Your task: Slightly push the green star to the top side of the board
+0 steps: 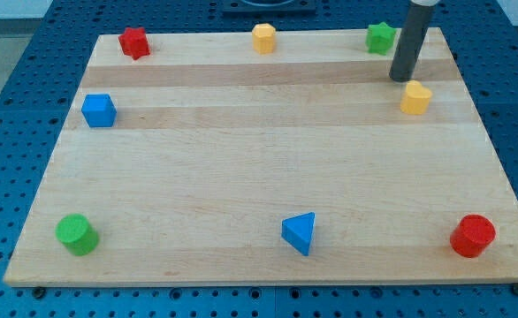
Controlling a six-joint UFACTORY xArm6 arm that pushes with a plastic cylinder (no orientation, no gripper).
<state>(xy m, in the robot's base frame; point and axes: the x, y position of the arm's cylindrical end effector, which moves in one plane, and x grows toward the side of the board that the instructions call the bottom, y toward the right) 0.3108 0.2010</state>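
The green star (380, 37) lies near the board's top edge at the view's upper right. My tip (401, 79) rests on the wooden board (259, 168) just below and to the right of the star, a short gap away from it. A yellow block (415, 97) sits just below and right of the tip. The rod rises out of the view's top.
A red star-like block (133, 41) and a yellow block (263, 38) lie along the top edge. A blue cube (99, 110) is at the left. A green cylinder (76, 234), a blue triangle (300, 232) and a red cylinder (472, 236) lie along the bottom.
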